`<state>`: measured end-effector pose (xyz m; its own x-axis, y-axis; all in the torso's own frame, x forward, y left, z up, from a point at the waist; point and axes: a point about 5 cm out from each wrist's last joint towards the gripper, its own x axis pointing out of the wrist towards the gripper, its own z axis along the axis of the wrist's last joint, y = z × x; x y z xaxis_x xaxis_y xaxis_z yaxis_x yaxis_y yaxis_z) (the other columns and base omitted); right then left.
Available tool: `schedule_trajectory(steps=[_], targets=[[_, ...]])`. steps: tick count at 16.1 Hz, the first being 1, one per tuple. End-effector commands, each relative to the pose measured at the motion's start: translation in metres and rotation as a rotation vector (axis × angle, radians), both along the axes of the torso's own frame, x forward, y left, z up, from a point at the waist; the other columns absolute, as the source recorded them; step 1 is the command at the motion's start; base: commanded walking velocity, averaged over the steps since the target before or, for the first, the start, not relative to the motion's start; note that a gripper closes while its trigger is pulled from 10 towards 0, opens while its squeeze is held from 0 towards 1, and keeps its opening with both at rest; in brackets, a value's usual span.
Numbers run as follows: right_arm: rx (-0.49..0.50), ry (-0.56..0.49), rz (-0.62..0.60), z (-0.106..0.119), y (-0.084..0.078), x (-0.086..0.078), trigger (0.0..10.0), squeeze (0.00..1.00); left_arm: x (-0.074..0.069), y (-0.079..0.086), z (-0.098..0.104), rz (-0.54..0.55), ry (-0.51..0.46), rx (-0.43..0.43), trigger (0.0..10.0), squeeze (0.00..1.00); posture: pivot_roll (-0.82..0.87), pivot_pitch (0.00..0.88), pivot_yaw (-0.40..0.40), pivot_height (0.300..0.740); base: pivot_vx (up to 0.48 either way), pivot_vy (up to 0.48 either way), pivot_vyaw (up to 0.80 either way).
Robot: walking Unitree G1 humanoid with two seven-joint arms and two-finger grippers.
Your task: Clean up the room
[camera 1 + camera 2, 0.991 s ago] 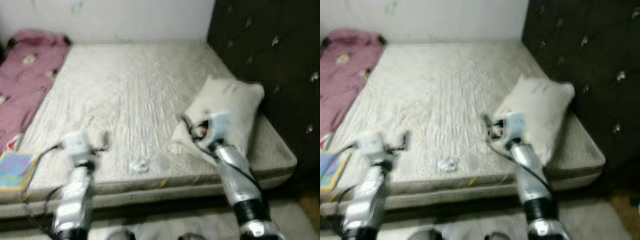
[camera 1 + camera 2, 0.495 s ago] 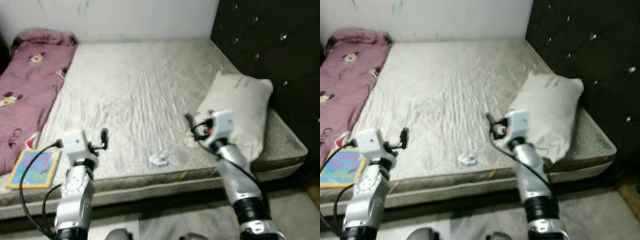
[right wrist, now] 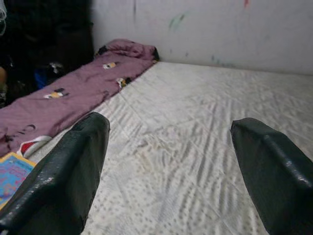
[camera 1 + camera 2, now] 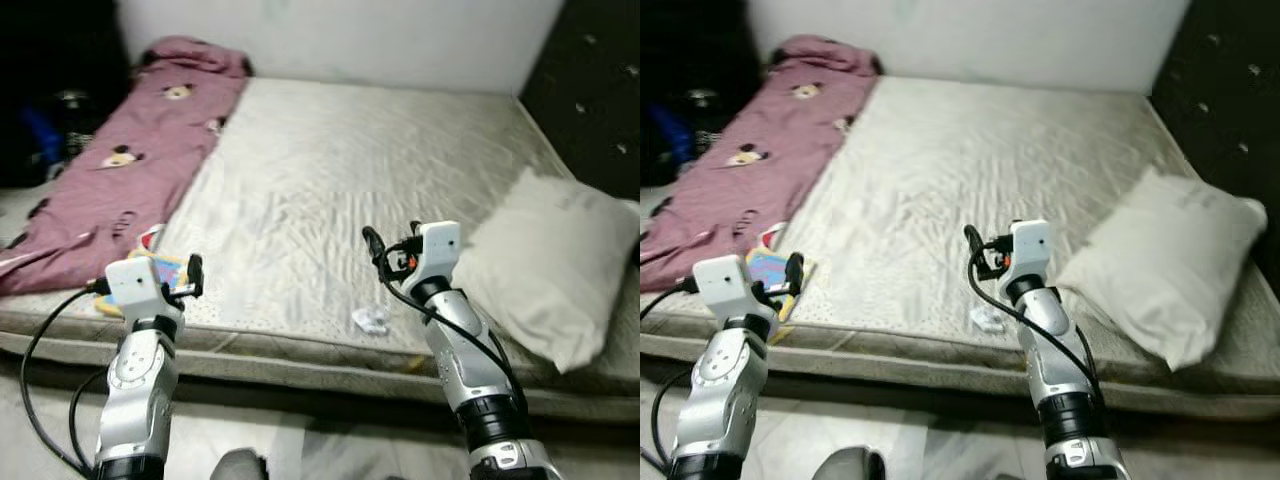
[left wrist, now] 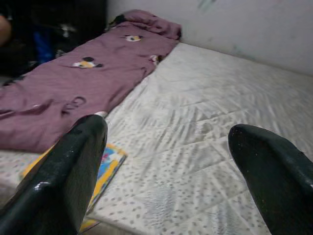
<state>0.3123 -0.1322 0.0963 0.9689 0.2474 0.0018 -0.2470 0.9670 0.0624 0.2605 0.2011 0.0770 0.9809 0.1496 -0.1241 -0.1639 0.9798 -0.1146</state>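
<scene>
I am facing a bare mattress (image 4: 380, 150); maroon blanket (image 4: 130, 160) at 10 o'clock, pillow (image 4: 555, 265) at 3. Both my left tool (image 5: 171, 176) and right tool (image 3: 168, 171) are gaping wide, empty.

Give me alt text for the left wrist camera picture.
The open left end effector hovers over a white mattress. A purple blanket lies along its left side, and a colorful book sits beside one finger.
</scene>
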Motion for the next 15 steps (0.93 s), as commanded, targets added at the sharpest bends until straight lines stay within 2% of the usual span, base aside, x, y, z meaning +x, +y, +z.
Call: schedule_trajectory(steps=[1, 4, 6, 8, 12, 15], targets=[[-0.019, -0.021, -0.087, 0.004, -0.013, 0.001, 10.0, 0.00, -0.001, -0.002, 0.004, 0.011, -0.009, 0.025, 10.0, 0.00, -0.03, 0.000, -0.021, 0.740, 0.000, 0.000, 0.00], [-0.022, 0.001, -0.166, 0.001, -0.023, 0.001, 10.0, 0.00, -0.002, -0.004, 0.002, -0.002, -0.010, 0.029, 10.0, 0.00, -0.03, 0.000, -0.021, 0.740, 0.000, 0.000, 0.00], [-0.016, 0.018, -0.168, -0.001, -0.023, 0.002, 10.0, 0.00, -0.001, -0.006, 0.002, -0.010, -0.007, 0.030, 10.0, 0.00, -0.04, 0.000, -0.017, 0.740, 0.000, 0.000, -0.23], [-0.007, 0.016, -0.176, -0.001, -0.023, 0.002, 10.0, 0.00, 0.000, -0.006, 0.002, -0.013, -0.009, 0.029, 10.0, 0.00, -0.04, 0.000, -0.017, 0.740, 0.000, 0.000, -0.76], [-0.010, 0.011, -0.172, 0.001, -0.023, 0.003, 10.0, 0.00, 0.001, -0.009, 0.003, -0.029, -0.022, 0.011, 10.0, 0.00, -0.04, 0.000, -0.020, 0.740, 0.000, 0.000, 0.00], [-0.012, 0.009, -0.166, 0.002, -0.023, 0.003, 10.0, 0.00, 0.000, -0.010, 0.003, -0.036, -0.026, 0.005, 10.0, 0.00, -0.05, 0.000, -0.021, 0.740, 0.281, 0.000, 0.00]])
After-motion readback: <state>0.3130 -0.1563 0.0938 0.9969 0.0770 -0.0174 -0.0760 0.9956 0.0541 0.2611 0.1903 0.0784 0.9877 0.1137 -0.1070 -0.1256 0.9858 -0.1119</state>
